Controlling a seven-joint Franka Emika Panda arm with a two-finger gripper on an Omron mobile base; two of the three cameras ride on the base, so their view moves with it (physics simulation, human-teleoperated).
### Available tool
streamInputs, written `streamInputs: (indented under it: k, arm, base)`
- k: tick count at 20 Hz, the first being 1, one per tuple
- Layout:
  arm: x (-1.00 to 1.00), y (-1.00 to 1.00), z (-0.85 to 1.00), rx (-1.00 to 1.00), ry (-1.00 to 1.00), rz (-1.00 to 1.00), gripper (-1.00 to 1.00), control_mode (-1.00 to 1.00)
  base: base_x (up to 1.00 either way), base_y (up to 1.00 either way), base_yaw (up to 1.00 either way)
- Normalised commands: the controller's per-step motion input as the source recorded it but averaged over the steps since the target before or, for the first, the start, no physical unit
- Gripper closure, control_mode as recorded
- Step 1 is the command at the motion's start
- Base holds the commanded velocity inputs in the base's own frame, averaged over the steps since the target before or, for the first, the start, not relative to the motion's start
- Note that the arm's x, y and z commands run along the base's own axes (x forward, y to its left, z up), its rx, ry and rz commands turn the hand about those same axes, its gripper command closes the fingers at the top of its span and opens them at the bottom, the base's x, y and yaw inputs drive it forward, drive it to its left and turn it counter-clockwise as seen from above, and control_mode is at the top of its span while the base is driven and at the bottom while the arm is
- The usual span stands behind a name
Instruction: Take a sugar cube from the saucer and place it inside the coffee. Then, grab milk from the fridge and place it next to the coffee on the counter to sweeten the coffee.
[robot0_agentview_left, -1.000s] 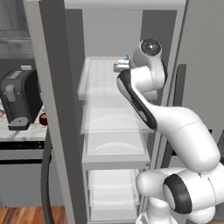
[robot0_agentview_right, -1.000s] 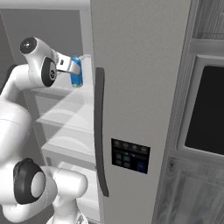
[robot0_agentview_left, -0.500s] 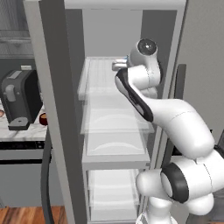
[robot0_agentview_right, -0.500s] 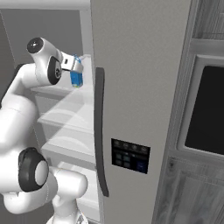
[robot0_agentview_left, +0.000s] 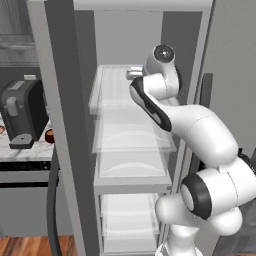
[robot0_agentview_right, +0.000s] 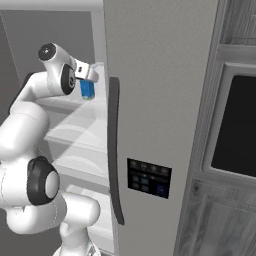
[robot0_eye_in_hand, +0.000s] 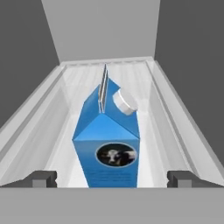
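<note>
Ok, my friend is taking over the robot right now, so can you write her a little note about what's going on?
Gripper: jaws wide open, holding nothing, one on each side of the milk without touching it.
Milk: stands upright on the top shelf inside the open fridge, straight ahead of the hand.
Coffee: on the counter to the left, beside the coffee machine. The frames don't show whether the sugar went in.
Done: fridge opened, arm reached in to the milk.
Left: close on the milk, lift it out, set it beside the coffee.
</note>
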Motion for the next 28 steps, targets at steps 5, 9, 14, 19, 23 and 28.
streamInputs:
  k: [5,9,14,19,23,28]
  arm:
    - [0.27,0.0,-0.04,0.0,0.0,0.0,-1.0,-1.0]
    - [0.22,0.0,-0.02,0.0,0.0,0.0,-1.0,-1.0]
    - [0.16,0.0,-0.01,0.0,0.0,0.0,-1.0,-1.0]
    - [0.17,0.0,-0.04,0.0,0.0,0.0,-1.0,-1.0]
    - [0.11,0.0,-0.03,0.0,0.0,0.0,1.0,-1.0]
    - [0.0,0.0,0.0,0.0,0.0,0.0,1.0,-1.0]
  base:
    - [0.0,0.0,0.0]
    - [0.0,0.0,0.0]
    - [0.0,0.0,0.0]
    - [0.0,0.0,0.0]
    - [0.0,0.0,0.0]
    - [0.0,0.0,0.0]
